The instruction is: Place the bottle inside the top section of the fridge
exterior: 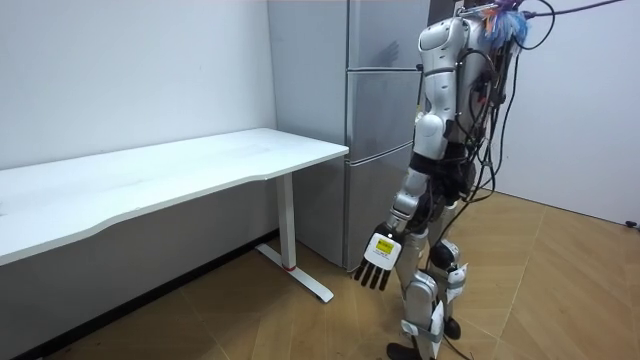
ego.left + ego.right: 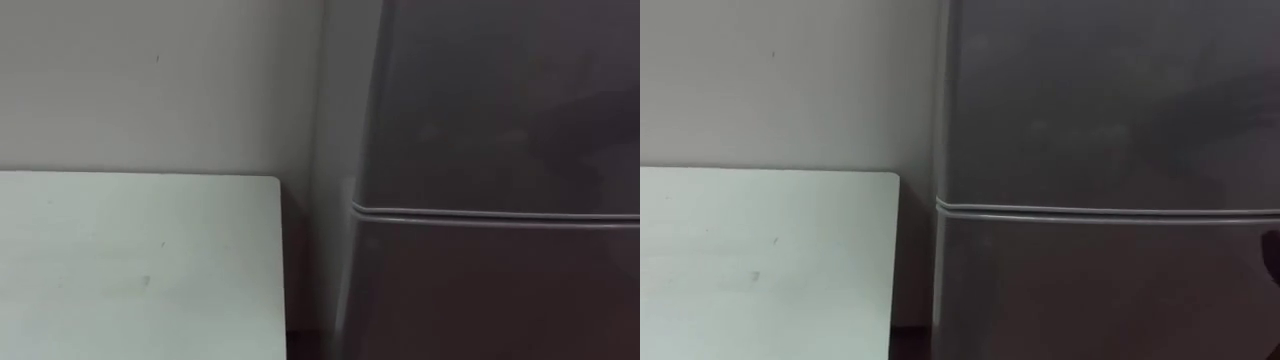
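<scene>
While the robot stands close before the grey fridge [image 2: 500, 120], whose 3 doors are shut, its left hand [image 1: 380, 258] hangs low at its side, fingers [image 1: 371, 279] straight, slightly apart, holding nothing. A white tabletop [image 2: 130, 260] lies at 8 o'clock. Where the bottle is cannot be told.

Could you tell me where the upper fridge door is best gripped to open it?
No handle sticks out of the flat upper fridge door. Probably grip its vertical edge beside the table, just above the upper seam, coming from the robot's left; the hinge side cannot be told.
</scene>
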Robot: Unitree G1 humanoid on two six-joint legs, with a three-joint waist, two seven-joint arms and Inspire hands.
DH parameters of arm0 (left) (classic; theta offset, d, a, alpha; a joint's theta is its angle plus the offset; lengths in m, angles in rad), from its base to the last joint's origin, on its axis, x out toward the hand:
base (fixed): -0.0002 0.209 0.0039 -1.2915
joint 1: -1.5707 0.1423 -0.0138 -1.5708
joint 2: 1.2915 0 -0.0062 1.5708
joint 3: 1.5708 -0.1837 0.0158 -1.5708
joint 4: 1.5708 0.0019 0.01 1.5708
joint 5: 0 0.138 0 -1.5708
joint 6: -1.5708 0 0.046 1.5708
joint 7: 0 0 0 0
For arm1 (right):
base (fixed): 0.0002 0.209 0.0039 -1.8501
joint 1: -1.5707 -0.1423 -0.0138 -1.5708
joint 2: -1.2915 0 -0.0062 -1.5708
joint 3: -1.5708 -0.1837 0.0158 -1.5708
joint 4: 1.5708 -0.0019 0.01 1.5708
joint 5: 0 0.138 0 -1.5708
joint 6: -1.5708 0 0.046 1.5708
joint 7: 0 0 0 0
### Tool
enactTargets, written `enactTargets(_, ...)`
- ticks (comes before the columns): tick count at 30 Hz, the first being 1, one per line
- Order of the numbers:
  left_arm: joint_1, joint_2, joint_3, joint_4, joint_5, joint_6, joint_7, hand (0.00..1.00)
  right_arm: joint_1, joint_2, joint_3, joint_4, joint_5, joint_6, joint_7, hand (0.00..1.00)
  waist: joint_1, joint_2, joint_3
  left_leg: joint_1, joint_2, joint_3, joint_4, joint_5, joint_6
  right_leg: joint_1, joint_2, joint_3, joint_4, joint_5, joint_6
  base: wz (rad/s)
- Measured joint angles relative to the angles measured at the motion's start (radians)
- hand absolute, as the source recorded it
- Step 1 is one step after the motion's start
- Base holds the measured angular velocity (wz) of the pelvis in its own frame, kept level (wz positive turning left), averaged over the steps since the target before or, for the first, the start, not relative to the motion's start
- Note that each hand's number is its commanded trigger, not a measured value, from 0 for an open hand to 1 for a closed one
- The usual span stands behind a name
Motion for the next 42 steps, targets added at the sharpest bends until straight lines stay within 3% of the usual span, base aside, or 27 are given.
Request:
enactTargets(7,0.007,-0.002,-0.012,-0.036,-0.005,0.005,0.03,0.0,0.059,0.008,0.0,0.081,0.154,-0.003,-0.035,0.0,0.0,0.005,0.003,-0.002,0.0,-0.008,0.0,0.0,0.0,0.002,0.0,-0.005,0.0,0.0,0.0,0.02)
enactTargets(10,0.014,-0.005,-0.02,-0.052,-0.005,0.026,0.041,0.0,0.086,0.024,0.0,0.133,0.252,-0.005,-0.07,0.0,0.0,0.012,0.0044,-0.003,0.0,-0.009,-0.001,-0.001,0.0,0.002,0.0,-0.004,0.0,0.0,0.0,0.0)
enactTargets(16,0.017,-0.031,-0.02,-0.078,-0.004,0.067,0.044,0.0,0.085,0.083,0.001,0.327,0.379,0.012,-0.1,0.0,-0.012,0.04,0.005,-0.011,-0.003,-0.01,0.001,-0.002,0.003,-0.004,-0.003,-0.005,-0.001,0.0,0.0,0.01)
enactTargets(19,0.021,-0.04,-0.021,-0.092,-0.004,0.073,0.043,0.0,0.086,0.124,0.031,0.437,0.391,0.016,-0.122,0.0,-0.011,0.054,-0.002,-0.011,-0.003,-0.011,0.0,-0.001,0.002,-0.005,-0.002,-0.003,-0.001,-0.001,0.002,0.0)
enactTargets(24,0.021,-0.042,-0.023,-0.093,-0.005,0.073,0.044,0.0,0.103,0.164,0.091,0.539,0.454,0.017,-0.128,0.0,-0.01,0.049,-0.0023,-0.003,-0.004,-0.01,-0.001,-0.001,0.002,0.003,-0.003,-0.003,-0.002,-0.002,0.004,0.0)
enactTargets(28,0.019,-0.041,-0.022,-0.094,-0.004,0.073,0.044,0.0,0.124,0.175,0.157,0.658,0.445,0.015,-0.113,0.0,-0.006,0.049,-0.0009,-0.003,-0.006,-0.009,-0.001,-0.002,0.003,0.004,-0.004,0.0,-0.005,-0.003,0.005,0.0)
enactTargets(33,0.012,-0.044,-0.049,-0.094,-0.016,0.073,0.042,0.0,0.128,0.175,0.192,0.783,0.446,0.016,-0.099,0.0,0.004,0.066,0.0014,-0.003,-0.007,-0.007,0.0,-0.002,0.003,0.003,-0.006,0.001,-0.005,-0.008,0.006,0.0)
enactTargets(37,0.011,-0.044,-0.051,-0.094,-0.02,0.073,0.036,0.0,0.127,0.176,0.217,0.848,0.423,0.014,-0.078,0.0,0.01,0.068,0.0022,-0.001,-0.008,-0.007,0.0,-0.001,0.002,0.004,-0.006,0.0,-0.004,-0.012,0.005,0.0)
enactTargets(42,0.009,-0.044,-0.062,-0.089,-0.025,0.058,0.021,0.0,0.129,0.178,0.289,0.968,0.356,0.012,0.005,0.0,0.015,0.067,0.0031,-0.001,-0.012,-0.008,0.001,-0.001,0.002,0.006,-0.01,0.001,-0.005,-0.019,0.009,0.0)
